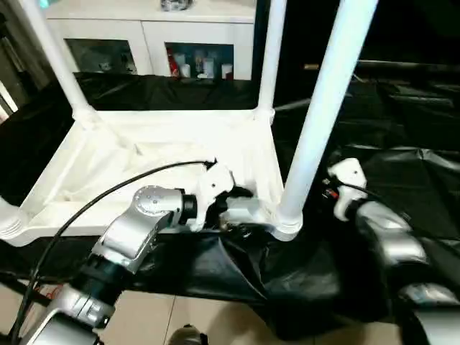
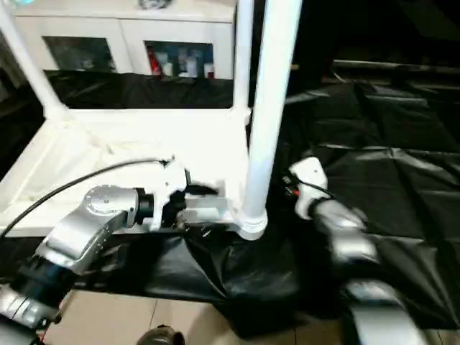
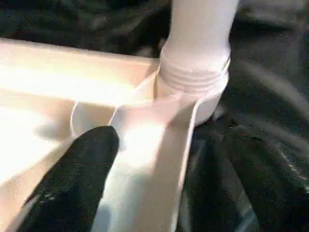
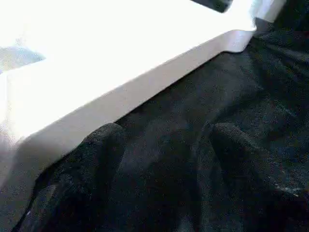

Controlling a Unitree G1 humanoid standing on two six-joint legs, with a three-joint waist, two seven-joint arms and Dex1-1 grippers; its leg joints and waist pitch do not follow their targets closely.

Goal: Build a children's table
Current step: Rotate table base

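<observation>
Left gripper (image 1: 233, 210) closes on tabletop (image 1: 144, 154) rim beside seated leg (image 1: 316, 115); right gripper (image 4: 159, 159), open, idles; fit leg 4 next.

The tabletop (image 1: 154, 154) is plain white, ribbed underneath, and its legs (image 1: 325, 108) are the same white, unpatterned. The cloth (image 1: 402, 144) beneath is glossy black with creases. Both forearms (image 1: 133, 233) are silver, with white wrist housings and a black cable (image 1: 108, 194). The left gripper's finger (image 3: 72, 183) is matte black. The cabinet (image 1: 151, 29) behind is white.
</observation>
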